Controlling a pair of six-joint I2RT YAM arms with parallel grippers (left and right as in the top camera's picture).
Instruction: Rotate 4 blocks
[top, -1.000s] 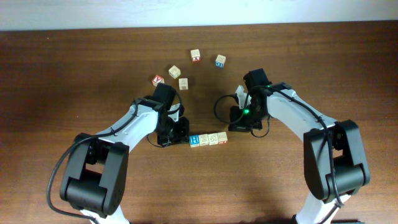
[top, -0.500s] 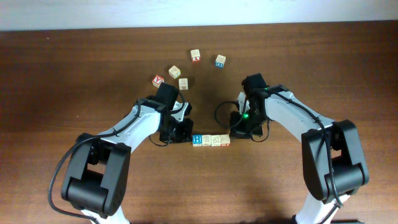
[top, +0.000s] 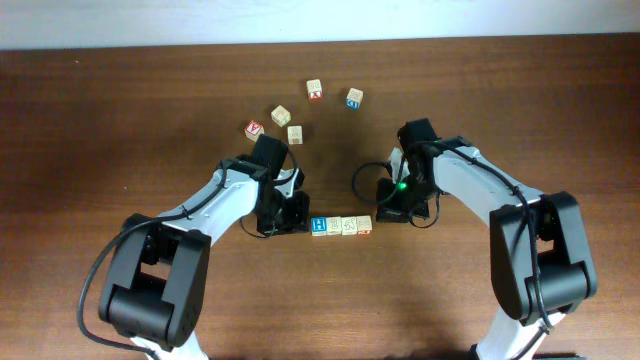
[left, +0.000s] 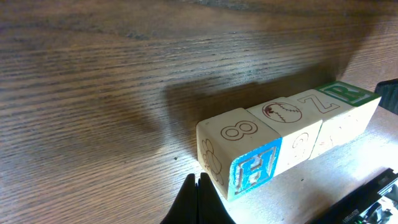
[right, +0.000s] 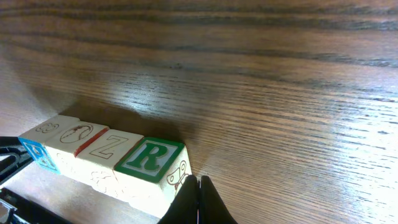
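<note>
At frame centre, the row of four pale wooden alphabet cubes (top: 340, 226) is flanked by the left gripper (left: 199, 198) and right gripper (right: 198, 198), both clenched empty, presumably for pivoting.

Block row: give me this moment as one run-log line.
blocks: four touching in a row | left tool: shut, tips by H block | right tool: shut, tips by R block | grasp: none
</note>
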